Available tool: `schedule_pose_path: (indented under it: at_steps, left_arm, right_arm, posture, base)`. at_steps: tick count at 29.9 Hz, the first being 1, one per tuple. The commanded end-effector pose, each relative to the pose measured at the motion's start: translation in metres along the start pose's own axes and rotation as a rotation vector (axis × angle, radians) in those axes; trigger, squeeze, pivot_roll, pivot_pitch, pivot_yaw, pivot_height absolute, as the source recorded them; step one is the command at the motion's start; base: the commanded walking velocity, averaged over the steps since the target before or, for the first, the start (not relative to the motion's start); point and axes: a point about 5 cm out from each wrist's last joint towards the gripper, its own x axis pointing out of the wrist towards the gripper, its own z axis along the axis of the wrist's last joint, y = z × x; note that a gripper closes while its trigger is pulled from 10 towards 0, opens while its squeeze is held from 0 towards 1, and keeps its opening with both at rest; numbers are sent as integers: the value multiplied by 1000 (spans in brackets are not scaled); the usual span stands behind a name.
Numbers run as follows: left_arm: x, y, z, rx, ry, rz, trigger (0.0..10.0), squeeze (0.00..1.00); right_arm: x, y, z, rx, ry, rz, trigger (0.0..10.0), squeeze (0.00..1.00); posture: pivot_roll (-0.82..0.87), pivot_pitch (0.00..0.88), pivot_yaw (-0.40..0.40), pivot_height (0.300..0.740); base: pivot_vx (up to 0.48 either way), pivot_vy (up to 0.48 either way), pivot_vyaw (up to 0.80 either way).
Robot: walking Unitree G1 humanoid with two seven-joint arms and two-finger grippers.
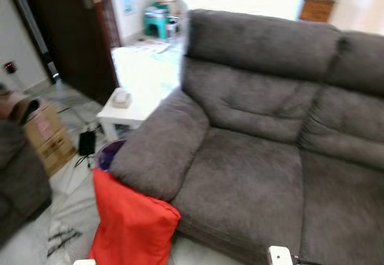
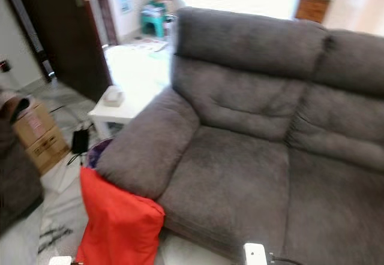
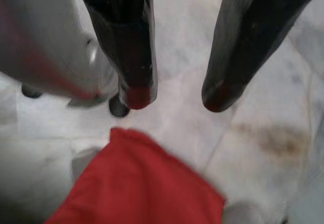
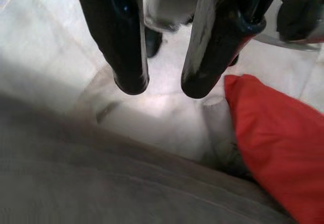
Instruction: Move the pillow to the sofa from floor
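Red pillow [image 1: 132,223] leaning on grey sofa [image 1: 258,175] armrest, left gripper [image 3: 174,100] and right gripper [image 4: 163,89] pointing floorward, jaws apart, empty

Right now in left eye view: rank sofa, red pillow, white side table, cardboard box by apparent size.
1. Sofa
2. Red pillow
3. White side table and cardboard box: look alike, and both are partly hidden, so unranked.

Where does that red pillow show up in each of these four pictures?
Left eye view: red pillow low left, leaning against the sofa arm.
Right eye view: the same, lower left.
Left wrist view: beyond the open jaws, on pale floor.
Right wrist view: beside the sofa's front edge.
Shared landmark: the grey sofa.
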Motion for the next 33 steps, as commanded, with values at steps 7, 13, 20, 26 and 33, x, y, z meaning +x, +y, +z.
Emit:
schedule_pose_path:
  at_steps: [7,13,20,26,33]
  left_arm:
    - [-1,4,-7,13,28,11,10000,0]
    - [-1,5,-7,16,29,12,10000,0]
    - [-1,5,-7,18,29,12,10000,0]
    - [-2,5,-7,19,30,12,10000,0]
    - [-2,5,-7,18,31,11,10000,0]
  right_arm:
    - [1,6,-7,12,16,21,10000,0]
    - [1,7,-7,23,14,27,10000,0]
    - [1,7,-7,29,12,30,10000,0]
    - [1,8,-7,49,8,23,10000,0]
    - [1,7,-8,55,8,21,10000,0]
  posture:
    - [83,0,-11,740]
    - [84,0,-9,740]
    - [85,0,-9,740]
    - [83,0,-5,740]
    - [83,0,-6,740]
  base:
    - [0,0,800]
    - [0,0,800]
    - [0,0,724]
    - [0,0,82]
    - [0,0,0]
